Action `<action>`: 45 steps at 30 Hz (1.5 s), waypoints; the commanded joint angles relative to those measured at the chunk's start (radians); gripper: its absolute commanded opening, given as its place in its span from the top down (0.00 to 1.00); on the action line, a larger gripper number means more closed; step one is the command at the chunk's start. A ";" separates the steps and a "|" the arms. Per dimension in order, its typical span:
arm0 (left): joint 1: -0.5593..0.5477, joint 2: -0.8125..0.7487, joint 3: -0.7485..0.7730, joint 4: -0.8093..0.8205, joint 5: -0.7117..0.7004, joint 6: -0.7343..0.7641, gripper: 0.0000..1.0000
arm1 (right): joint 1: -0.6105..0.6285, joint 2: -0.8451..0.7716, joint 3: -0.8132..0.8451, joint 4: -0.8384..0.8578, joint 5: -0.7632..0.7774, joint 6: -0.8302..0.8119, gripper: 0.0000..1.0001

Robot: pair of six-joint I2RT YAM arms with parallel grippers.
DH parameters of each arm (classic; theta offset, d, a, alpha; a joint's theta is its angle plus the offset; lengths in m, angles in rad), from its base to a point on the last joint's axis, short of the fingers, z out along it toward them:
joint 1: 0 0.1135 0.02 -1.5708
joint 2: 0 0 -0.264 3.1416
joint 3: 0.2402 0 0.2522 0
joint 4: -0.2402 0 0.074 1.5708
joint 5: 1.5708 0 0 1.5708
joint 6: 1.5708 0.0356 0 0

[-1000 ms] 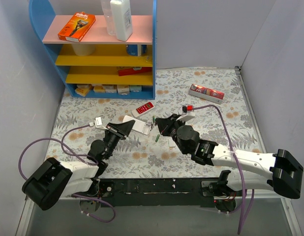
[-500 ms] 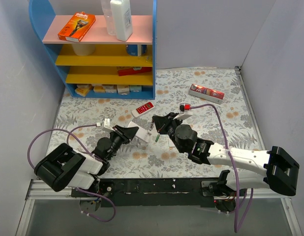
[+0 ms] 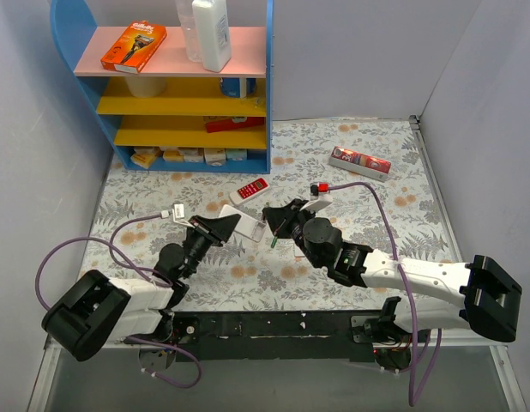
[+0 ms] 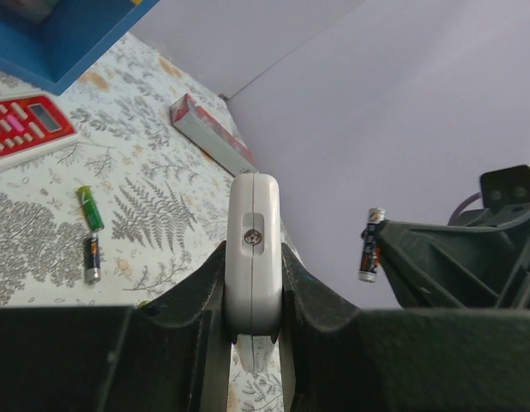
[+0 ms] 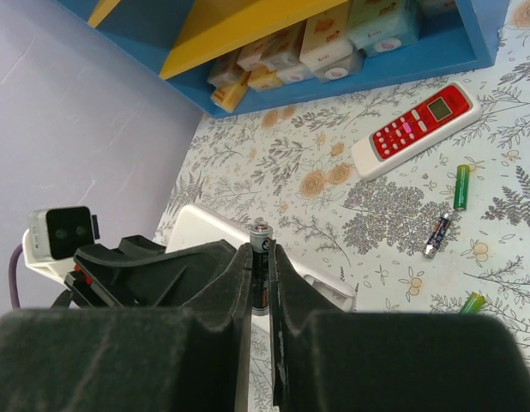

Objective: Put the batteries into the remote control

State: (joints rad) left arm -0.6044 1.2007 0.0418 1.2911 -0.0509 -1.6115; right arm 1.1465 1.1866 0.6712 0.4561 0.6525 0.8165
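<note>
My left gripper (image 3: 231, 226) is shut on the white remote control (image 3: 249, 225) and holds it above the table. In the left wrist view the remote (image 4: 252, 245) stands edge-on between the fingers. My right gripper (image 3: 273, 217) is shut on a dark battery (image 5: 261, 245) with metal ends, held upright right next to the remote (image 5: 196, 225). That battery also shows in the left wrist view (image 4: 370, 245). Loose batteries lie on the table: a green one (image 5: 461, 186), a dark one (image 5: 437, 233) and another green one (image 5: 472, 301).
A red remote with white buttons (image 3: 250, 189) lies behind the grippers. A red box (image 3: 359, 161) lies at the back right. A blue and yellow shelf unit (image 3: 183, 86) stands at the back left. Purple cables trail from both wrists.
My right gripper has moved left with the battery, closer to the remote. My left arm still holds the remote in about the same place as a second ago.
</note>
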 commanded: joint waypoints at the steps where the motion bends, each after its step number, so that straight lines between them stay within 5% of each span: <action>1: -0.003 -0.102 -0.051 0.450 0.019 0.031 1.00 | 0.004 -0.021 -0.002 0.041 -0.024 0.022 0.99; 11: -0.003 -0.227 -0.022 0.320 0.010 0.052 1.00 | 0.018 -0.024 0.011 0.092 -0.056 -0.011 0.99; 23: -0.008 -0.205 -0.034 0.347 -0.067 -0.005 1.00 | 0.062 0.022 0.030 0.101 0.064 0.006 0.99; 39: -0.009 -0.251 -0.039 0.313 -0.053 0.013 1.00 | 0.061 0.044 0.054 0.139 0.022 -0.051 0.99; 45: -0.008 -0.289 -0.039 0.112 -0.075 -0.033 1.00 | 0.055 -0.060 0.022 0.043 -0.005 -0.117 0.99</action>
State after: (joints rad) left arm -0.6064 0.9535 0.0418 1.2945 -0.0978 -1.6131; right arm 1.2045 1.2182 0.6846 0.5159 0.6495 0.7551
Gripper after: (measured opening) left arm 0.197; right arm 0.141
